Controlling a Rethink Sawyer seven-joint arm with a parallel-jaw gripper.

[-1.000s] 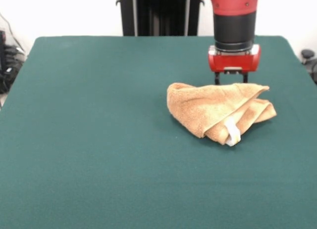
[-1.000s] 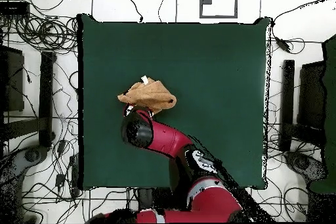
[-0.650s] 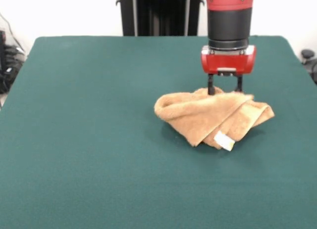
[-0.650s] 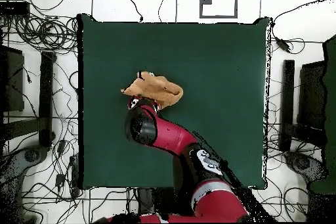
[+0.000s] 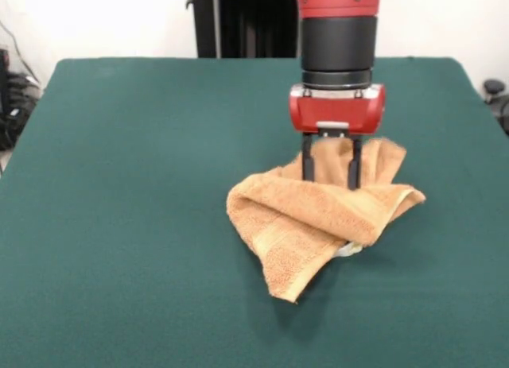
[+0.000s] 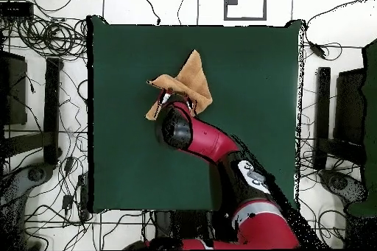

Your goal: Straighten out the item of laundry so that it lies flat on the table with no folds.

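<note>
Gripper [image 5: 331, 182] jaws open at the crumpled orange-tan towel [image 5: 310, 217], folds lying below them on the green table [image 5: 127, 185].

I find no writing I can read anywhere. The small white label [image 5: 347, 248] peeking from under the towel [image 5: 310, 217] shows no legible print, and I see no brand or number on the arm [image 5: 337, 34].
</note>
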